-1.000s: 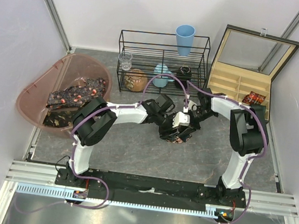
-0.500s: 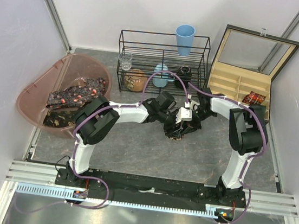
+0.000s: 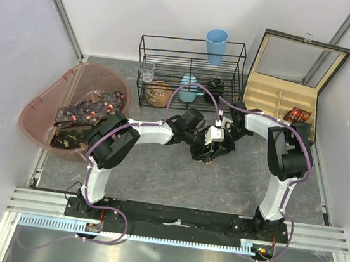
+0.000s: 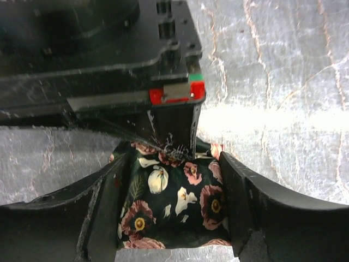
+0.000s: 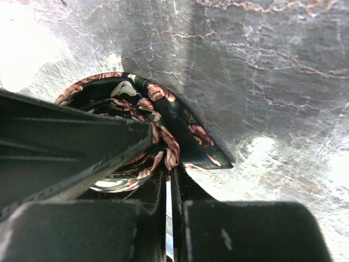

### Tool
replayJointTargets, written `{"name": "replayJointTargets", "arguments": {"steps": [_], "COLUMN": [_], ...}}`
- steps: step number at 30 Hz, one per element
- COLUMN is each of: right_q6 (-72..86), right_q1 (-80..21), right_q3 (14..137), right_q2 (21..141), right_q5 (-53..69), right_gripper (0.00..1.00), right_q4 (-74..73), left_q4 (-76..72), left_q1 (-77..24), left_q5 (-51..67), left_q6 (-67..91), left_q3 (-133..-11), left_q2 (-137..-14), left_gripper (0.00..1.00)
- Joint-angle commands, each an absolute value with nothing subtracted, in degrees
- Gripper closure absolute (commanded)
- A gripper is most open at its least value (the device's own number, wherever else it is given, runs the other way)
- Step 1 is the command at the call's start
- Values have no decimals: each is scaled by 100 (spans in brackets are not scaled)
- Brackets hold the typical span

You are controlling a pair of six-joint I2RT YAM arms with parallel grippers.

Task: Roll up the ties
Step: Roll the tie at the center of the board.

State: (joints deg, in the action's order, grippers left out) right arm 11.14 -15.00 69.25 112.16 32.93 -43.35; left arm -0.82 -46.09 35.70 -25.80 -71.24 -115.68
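At mid-bench, the left gripper (image 4: 174, 164) clamped the flanks of a dark, poppy-printed fabric tie coil (image 4: 174, 202), steadying it while the right gripper (image 5: 168, 176) pinched its core, probably to wind. Further ties (image 3: 88, 112) lay in the translucent pink plastic tub (image 3: 51, 90) by the left edge.

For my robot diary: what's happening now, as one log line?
tie: coiled | left tool: clamps its sides | right tool: pinched shut on it | other ties: in tub
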Motion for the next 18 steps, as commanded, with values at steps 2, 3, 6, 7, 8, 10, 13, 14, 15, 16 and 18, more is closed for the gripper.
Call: {"name": "replayJointTargets", "arguments": {"steps": [2,3,6,7,8,10,13,14,15,16,18], "right_q6": [756,747,756,756,747,765,782,765,765,756,730], "right_q1": [-1494,-1503,-1503,-1503,-1503,-1503,-1494,-1485,-1477,-1477,-1381], "right_q3": [6776,6794,6803,6803,6794,6785,6776,6750,6759,6767,6776], "right_q2": [11584,11575,11531,11488,11479,11426,11365,11338,11303,11233,11119], "right_q5": [1828,1846,1916,1933,1960,1995,2091,2188,2362,2443,2836], "right_gripper": [100,100,100,100,100,100,100,100,100,100,97], "right_q4": [-3911,-3911,-3929,-3955,-3964,-3973,-3973,-3955,-3929,-3929,-3929], "left_q4": [343,421,606,737,756,869,1028,1037,1046,1107,1213], "left_q1": [-4509,-4509,-4518,-4518,-4526,-4526,-4526,-4526,-4526,-4526,-4518], "left_q5": [2962,2945,2857,2813,2778,2716,2690,2698,2707,2724,2742], "left_q6": [-2953,-2988,-3059,-3146,-3173,-3277,-3348,-3340,-3349,-3323,-3287], "left_q3": [-6996,-7013,-7110,-7119,-7119,-7093,-7031,-6988,-6970,-6970,-6996], "left_q2": [-11522,-11557,-11680,-11698,-11707,-11724,-11742,-11742,-11751,-11760,-11830], "left_gripper": [28,28,34,35,37,40,52,63,68,72,82]}}
